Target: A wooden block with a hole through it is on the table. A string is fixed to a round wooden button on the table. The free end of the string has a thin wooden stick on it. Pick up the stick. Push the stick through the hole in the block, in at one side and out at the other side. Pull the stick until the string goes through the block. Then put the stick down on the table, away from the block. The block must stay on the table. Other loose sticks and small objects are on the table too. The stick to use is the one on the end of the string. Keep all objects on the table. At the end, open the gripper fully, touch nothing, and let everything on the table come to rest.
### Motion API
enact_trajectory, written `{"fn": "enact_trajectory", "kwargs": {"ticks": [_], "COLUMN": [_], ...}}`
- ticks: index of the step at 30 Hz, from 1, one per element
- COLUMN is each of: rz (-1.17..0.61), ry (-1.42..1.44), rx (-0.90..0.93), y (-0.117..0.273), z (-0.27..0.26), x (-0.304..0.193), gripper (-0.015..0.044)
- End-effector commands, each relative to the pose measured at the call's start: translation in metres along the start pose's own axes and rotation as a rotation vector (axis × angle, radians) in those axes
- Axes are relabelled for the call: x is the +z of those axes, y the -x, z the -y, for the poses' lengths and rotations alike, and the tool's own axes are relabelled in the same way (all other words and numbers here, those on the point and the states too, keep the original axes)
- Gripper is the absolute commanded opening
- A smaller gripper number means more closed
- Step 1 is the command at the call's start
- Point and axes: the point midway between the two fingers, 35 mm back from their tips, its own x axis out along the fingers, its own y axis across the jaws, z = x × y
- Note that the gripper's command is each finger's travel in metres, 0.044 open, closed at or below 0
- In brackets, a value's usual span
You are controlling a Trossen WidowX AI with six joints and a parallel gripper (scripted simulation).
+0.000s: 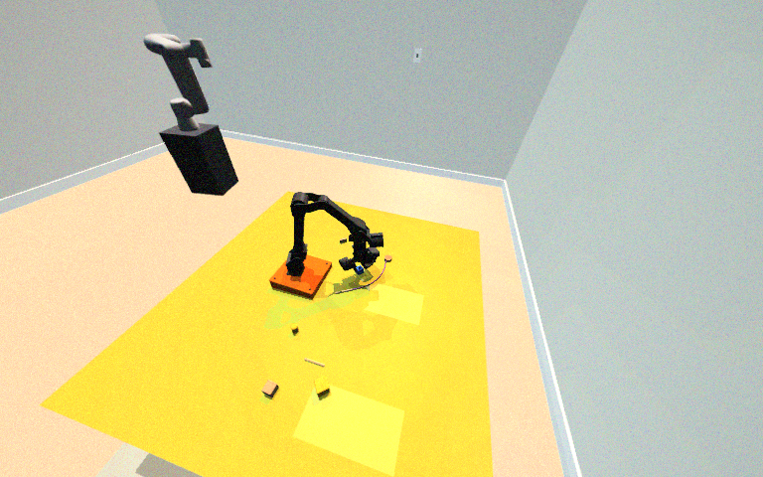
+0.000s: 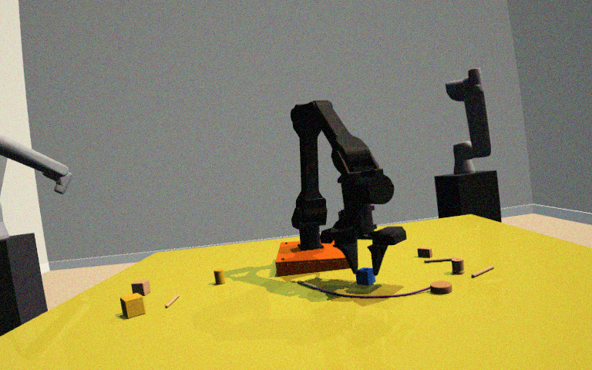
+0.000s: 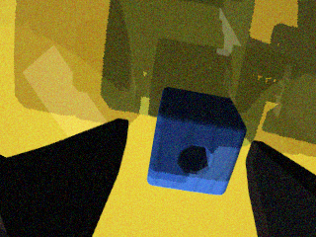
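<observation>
The blue block (image 1: 359, 269) (image 2: 365, 276) (image 3: 197, 135) stands on the table; a round dark hole shows in its face towards the wrist camera. My gripper (image 1: 358, 265) (image 2: 366, 273) (image 3: 190, 141) is partly open, with its fingertips low at the block, one on each side. In the wrist view gaps show between block and fingers, the right one narrow. The string (image 1: 382, 277) (image 2: 371, 297) curves on the table past the block, from the round button (image 1: 387, 258) (image 2: 441, 287) to its stick (image 1: 341, 292) (image 2: 307, 284), which lies near the robot's base. The string lies outside the block.
The orange base (image 1: 309, 278) (image 2: 314, 261) is beside the stick. Beyond the button are a brown cylinder (image 2: 457, 266), two loose sticks (image 2: 482, 271) (image 2: 438, 260) and a small dark block (image 2: 425, 253). Farther off are a yellow cube (image 1: 321, 387) (image 2: 132, 305), another loose stick (image 1: 314, 363) (image 2: 172, 301) and a cylinder (image 1: 294, 330) (image 2: 219, 277).
</observation>
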Motion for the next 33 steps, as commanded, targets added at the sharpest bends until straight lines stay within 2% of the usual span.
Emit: {"fn": "enact_trajectory", "kwargs": {"ticks": [1, 4, 11, 16, 17, 33], "rz": [0.001, 0.001, -0.001, -0.001, -0.001, -0.001], "ry": [-0.004, -0.004, 0.0, 0.0, 0.0, 0.0], "rx": [-0.007, -0.007, -0.003, -0.003, -0.003, -0.003], "y": [-0.0024, -0.0024, -0.001, -0.001, -0.001, 0.0065], "z": [0.0018, 0.0018, 0.0006, 0.0006, 0.0006, 0.0005], "x": [-0.0003, -0.0003, -0.0003, -0.0003, -0.0003, -0.0002], "gripper": [0.0241, 0.0241, 0.0057, 0.0024, 0.0, 0.0]}}
